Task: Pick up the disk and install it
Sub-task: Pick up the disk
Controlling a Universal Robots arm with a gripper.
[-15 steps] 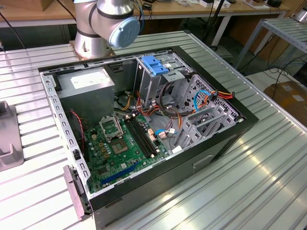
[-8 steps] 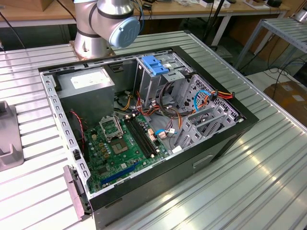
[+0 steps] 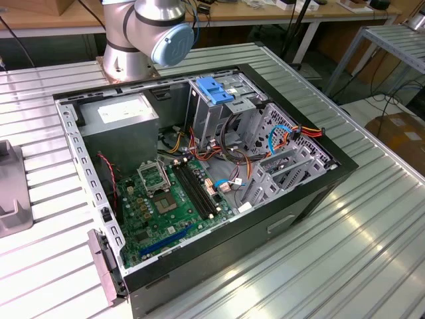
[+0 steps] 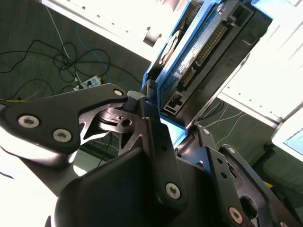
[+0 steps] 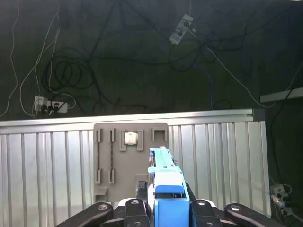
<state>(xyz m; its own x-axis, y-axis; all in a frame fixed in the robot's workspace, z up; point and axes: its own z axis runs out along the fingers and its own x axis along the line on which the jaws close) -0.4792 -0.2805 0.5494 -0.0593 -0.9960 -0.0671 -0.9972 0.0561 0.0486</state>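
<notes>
In both wrist views my gripper [image 4: 173, 113] is shut on the disk [image 4: 203, 52], a grey-metal drive with bright blue side rails. The second wrist view shows its connector end and pin rows sticking out past the black fingers [image 4: 149, 101]. In the first wrist view the disk [image 5: 165, 172] is edge-on, its blue rail rising between the two jaws of the gripper [image 5: 168, 203]. It hangs in the air above the ribbed metal table [image 5: 47, 161]. The open computer case [image 3: 302, 199] lies on its side in the exterior view.
A grey holder plate [image 5: 109, 137] with a small square chip [image 5: 130, 138] lies on the table below the disk. Inside the case are a power-supply box [image 3: 123, 116], a green motherboard [image 3: 166, 206], loose cables and a metal drive cage [image 3: 265, 133] with a blue plastic part [image 3: 216, 90]. The arm's base [image 3: 143, 33] stands behind the case.
</notes>
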